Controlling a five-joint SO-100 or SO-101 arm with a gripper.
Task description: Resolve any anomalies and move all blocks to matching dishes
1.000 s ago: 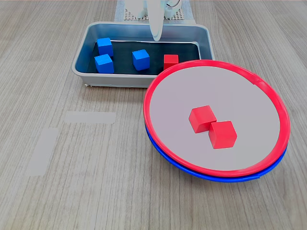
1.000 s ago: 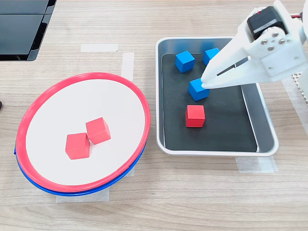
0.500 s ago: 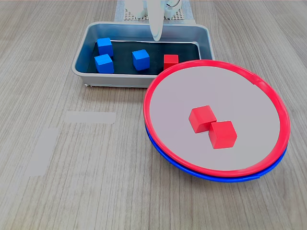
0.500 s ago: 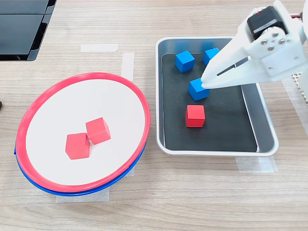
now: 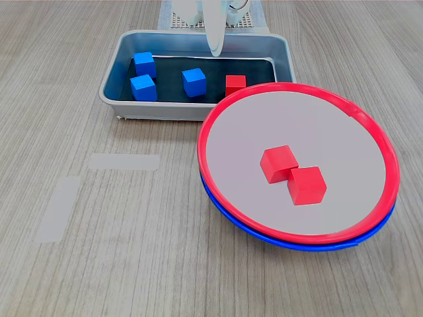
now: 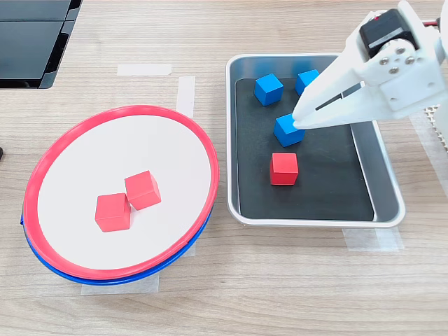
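Tray (image 6: 388,189): three blue blocks (image 6: 288,130), one red; claw (image 6: 299,120) together above.

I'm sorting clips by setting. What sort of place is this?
Probably a lab or office tabletop set up for robot sorting trials: a wood-grain table with tape strips marking spots, a tray of coloured blocks, and a small white arm mounted at the edge.

The arm (image 6: 392,66) is made of white plastic parts with a black motor block on top. Small round screws sit on its side plate. The gripper (image 6: 302,120) has long white tapered fingers with one thin dark line.
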